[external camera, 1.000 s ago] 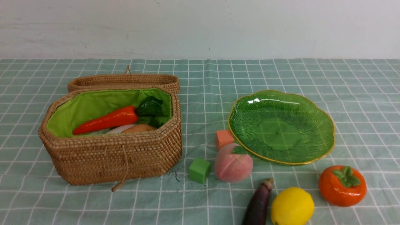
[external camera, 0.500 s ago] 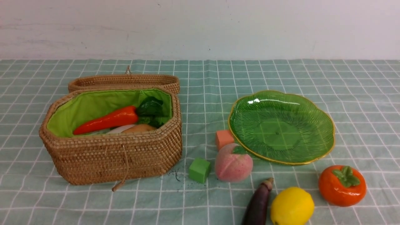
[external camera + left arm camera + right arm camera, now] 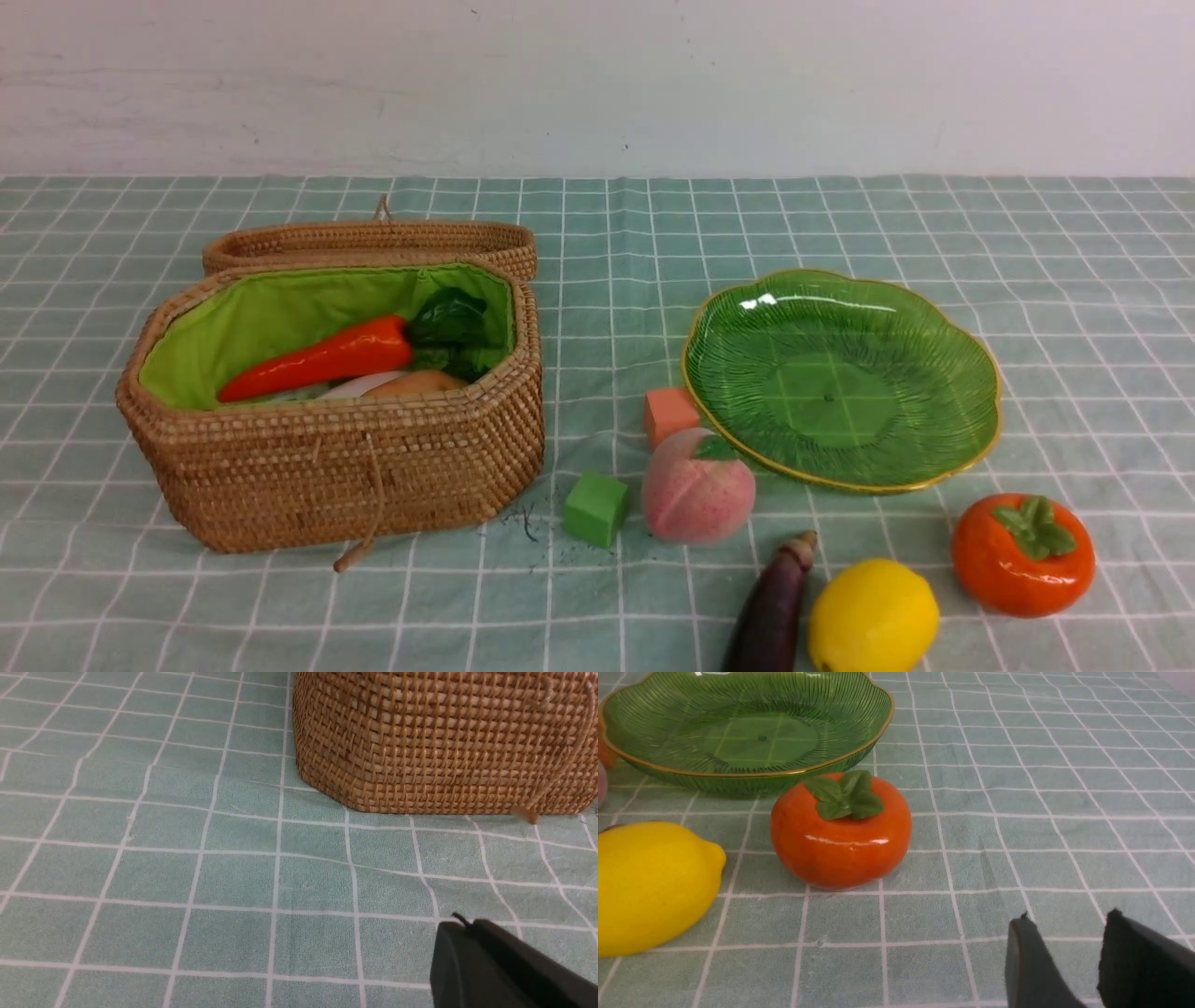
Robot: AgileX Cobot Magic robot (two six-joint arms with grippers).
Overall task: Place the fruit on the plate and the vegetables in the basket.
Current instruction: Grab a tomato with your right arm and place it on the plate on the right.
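Basket (image 3: 336, 467), left half of the table: it stands with its lid (image 3: 373, 245) laid back behind it. Inside, against the green lining (image 3: 233, 336), I see the red pepper lying slantwise above the radish (image 3: 359, 385) and the potato (image 3: 420, 381), with green leaves (image 3: 453, 327) at the right end.

Left gripper (image 3: 465, 927), visible to me only in its wrist view: it hangs over the tablecloth (image 3: 607, 243), near the basket's front wall. Its jaws are pressed together and hold nothing.

Middle of the table, toward the near edge: green cube (image 3: 596, 507), then orange cube (image 3: 668, 414) behind the peach (image 3: 695, 485). The peach lies just beside the plate's near-left rim, and I cannot tell whether they touch.

Eggplant (image 3: 773, 607): on the cloth at the near edge, stem pointing away from me, partly cut off by the frame.

Plate (image 3: 840, 378), right half of the table.

Lemon (image 3: 873, 616): at the near edge, just right of the eggplant.

Persimmon (image 3: 1022, 555): on the cloth in front of the plate's near-right rim.

Right gripper (image 3: 1069, 926), wrist view only: near the persimmon, with its jaws partly apart and nothing between them.
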